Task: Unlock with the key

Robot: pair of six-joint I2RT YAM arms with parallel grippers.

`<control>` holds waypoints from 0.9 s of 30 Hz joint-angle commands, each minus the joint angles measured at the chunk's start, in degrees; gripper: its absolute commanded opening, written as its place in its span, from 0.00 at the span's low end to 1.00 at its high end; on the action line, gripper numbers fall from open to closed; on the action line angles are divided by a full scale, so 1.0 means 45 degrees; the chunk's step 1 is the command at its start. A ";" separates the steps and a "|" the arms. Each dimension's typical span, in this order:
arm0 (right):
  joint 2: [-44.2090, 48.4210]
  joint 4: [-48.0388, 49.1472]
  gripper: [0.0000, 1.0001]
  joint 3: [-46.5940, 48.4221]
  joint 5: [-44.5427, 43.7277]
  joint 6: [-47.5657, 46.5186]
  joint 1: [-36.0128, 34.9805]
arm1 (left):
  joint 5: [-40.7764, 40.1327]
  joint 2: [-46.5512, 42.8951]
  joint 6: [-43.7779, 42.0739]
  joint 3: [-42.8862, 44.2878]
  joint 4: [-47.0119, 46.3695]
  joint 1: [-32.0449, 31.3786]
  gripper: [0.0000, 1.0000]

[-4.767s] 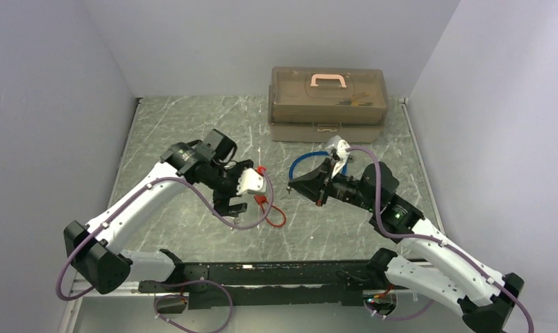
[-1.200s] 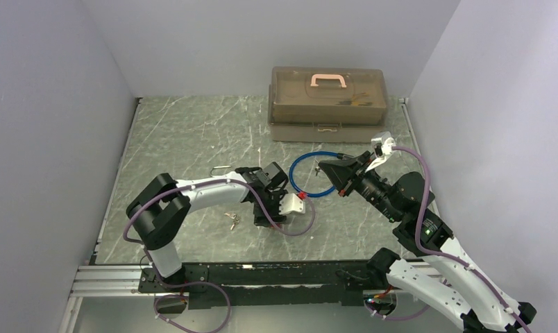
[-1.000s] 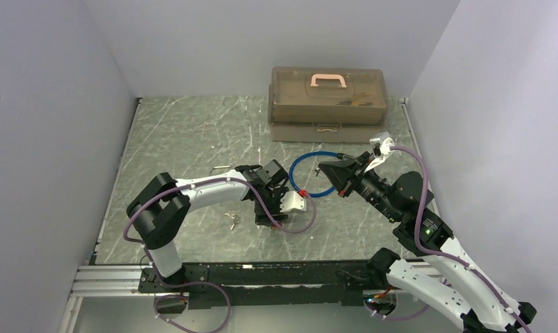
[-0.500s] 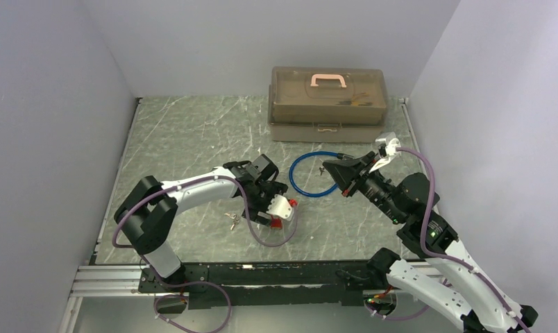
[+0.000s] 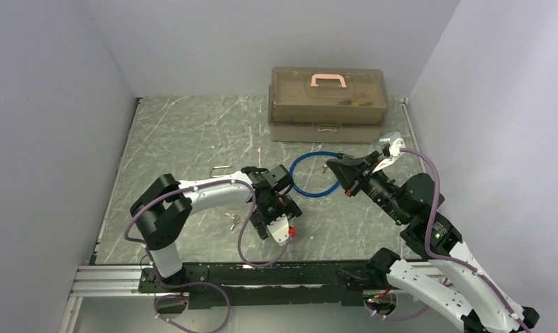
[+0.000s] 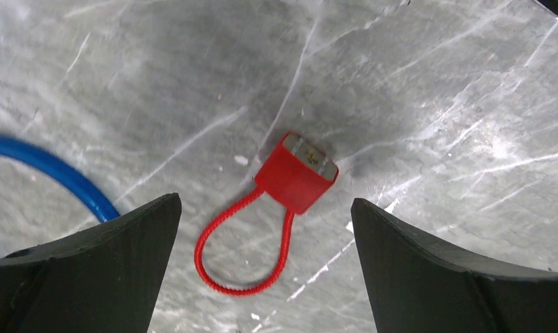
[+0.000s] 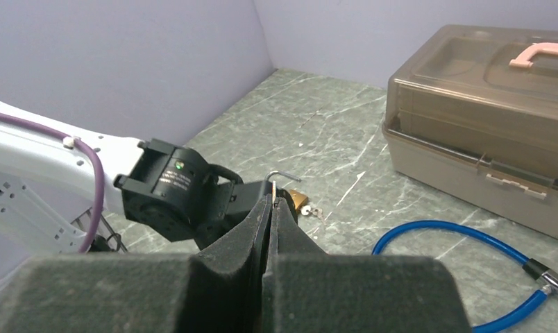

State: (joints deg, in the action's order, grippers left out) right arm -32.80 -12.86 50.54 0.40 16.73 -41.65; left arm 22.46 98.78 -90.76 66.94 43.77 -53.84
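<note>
From where I stand, the brass padlock has already been unlocked. On the grey marbled table (image 5: 186,132) the biggest thing is the brown tackle box (image 5: 327,104) at the far edge, with its lid down and its front latch closed. Through the smoky lid I make out a few dark and yellowish bits on the right, too murky to name. Nearer, the left gripper (image 6: 266,208) hangs with its fingers spread wide and nothing between them, straight above the red cable lock (image 6: 295,173). The right gripper (image 7: 272,205) is raised off to the right, its pads pressed together on a thin sliver of metal that I take for the key (image 7: 273,189), well apart from the red lock. Between the two arms the blue cable (image 6: 57,170) lies curled in a loop, near the red lock but not touching it. The red lock lies flat with both ends of its thin loop running into the body, so it looks shut. Nearly everything remains for the red lock, I'd say: steady the lock, bring the key to its keyhole, push it in and turn. A few loose keys (image 5: 231,220) lie just left of the left arm's wrist.
</note>
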 commanded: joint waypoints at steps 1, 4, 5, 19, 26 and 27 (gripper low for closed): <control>0.0321 -0.0169 0.00 0.0742 -0.0571 -0.0384 0.0036 | 0.0673 0.0613 -0.1889 0.0401 0.0263 -0.0281 0.99; 0.0463 -0.0354 0.00 0.0833 -0.0643 -0.0460 0.0047 | 0.0572 0.0954 -0.2278 0.0560 0.0544 -0.0449 0.98; 0.0520 -0.0395 0.00 0.0870 -0.0640 -0.0474 0.0038 | 0.0526 0.1034 -0.2486 0.0647 0.0842 -0.0497 0.96; 0.0795 -0.0650 0.00 0.0873 -0.0526 -0.0361 0.0032 | -0.0764 0.2175 -0.3542 0.1571 0.1203 -0.0612 0.59; 0.0742 -0.0758 0.00 0.1040 -0.0632 -0.0436 0.0039 | -0.0642 0.2185 -0.2813 0.2001 0.1246 -0.0785 0.09; 0.0701 -0.0772 0.00 0.1069 -0.0636 -0.0451 0.0037 | -0.0738 0.2071 -0.2584 0.1995 0.1201 -0.0805 0.00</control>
State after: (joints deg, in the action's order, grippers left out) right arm -29.61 -17.12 52.56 -1.50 15.38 -41.65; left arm 18.87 108.60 -103.94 73.82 49.76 -56.64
